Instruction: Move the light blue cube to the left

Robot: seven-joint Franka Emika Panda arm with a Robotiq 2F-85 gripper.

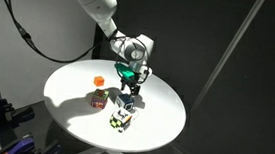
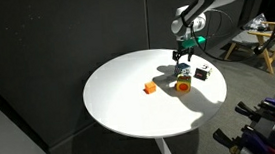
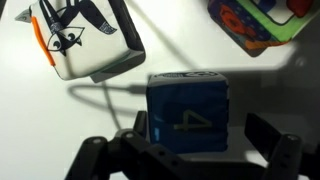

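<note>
Sitting flat, the light blue cube (image 3: 187,112) shows a 4.

You're working under hard light from above: in both exterior views the white counter (image 1: 158,124) (image 2: 119,99) glares against a near-black backdrop (image 1: 241,36), and fine detail is soft and grainy. In your wrist view the counter blows out to pure white up top. A grey shadow (image 3: 100,100) spreads beside the light blue cube (image 3: 187,112), which looks dim, and your pincer (image 3: 190,150) reads dark and blurred along the bottom edge.
</note>
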